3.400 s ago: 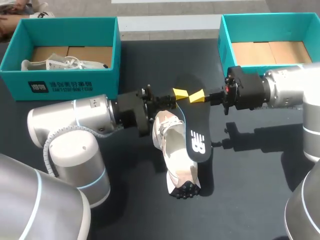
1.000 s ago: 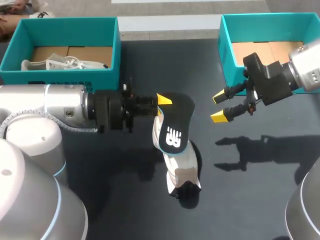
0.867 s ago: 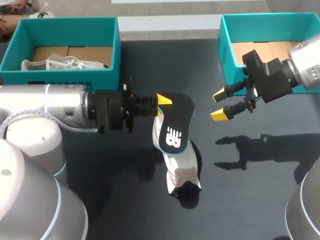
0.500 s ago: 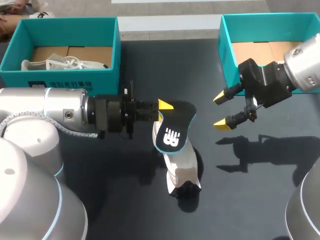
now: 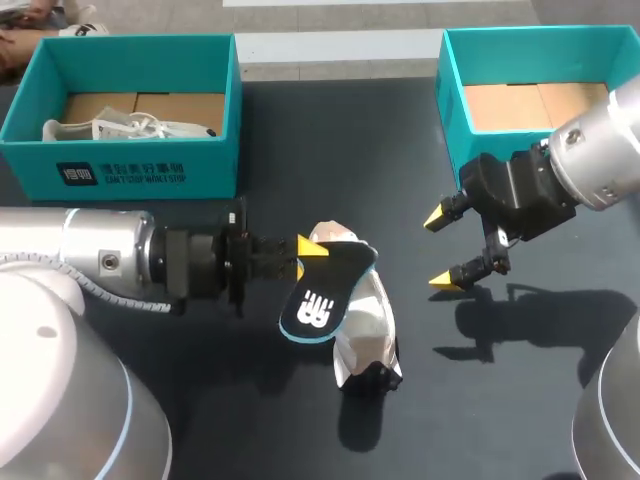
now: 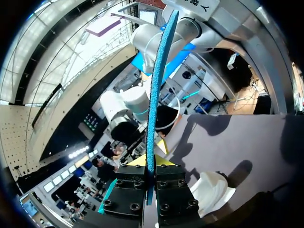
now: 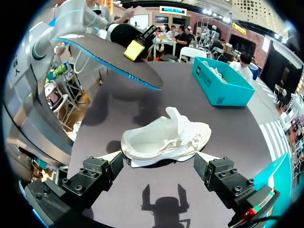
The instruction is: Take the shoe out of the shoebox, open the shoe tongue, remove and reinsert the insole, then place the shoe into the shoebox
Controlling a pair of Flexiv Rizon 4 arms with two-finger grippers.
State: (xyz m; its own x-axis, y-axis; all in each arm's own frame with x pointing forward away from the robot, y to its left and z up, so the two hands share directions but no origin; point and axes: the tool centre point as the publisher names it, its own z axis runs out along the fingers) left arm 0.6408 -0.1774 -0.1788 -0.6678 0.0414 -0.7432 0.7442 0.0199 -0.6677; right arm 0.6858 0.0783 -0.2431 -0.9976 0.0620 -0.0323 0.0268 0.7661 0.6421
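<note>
Resting near the middle of the table (image 5: 330,140), the white shoe (image 5: 368,325) sits outside the boxes. The black insole (image 5: 322,285) is raised above it, pinched by the left gripper (image 5: 308,246). The right gripper (image 5: 441,250) hangs spread and unladen toward the table's right edge, below the teal shoebox (image 5: 452,95) at the far right corner.

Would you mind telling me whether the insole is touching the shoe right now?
Apart: the right wrist view shows the insole held aloft in the left gripper, with bare table visible between it and the shoe.
</note>
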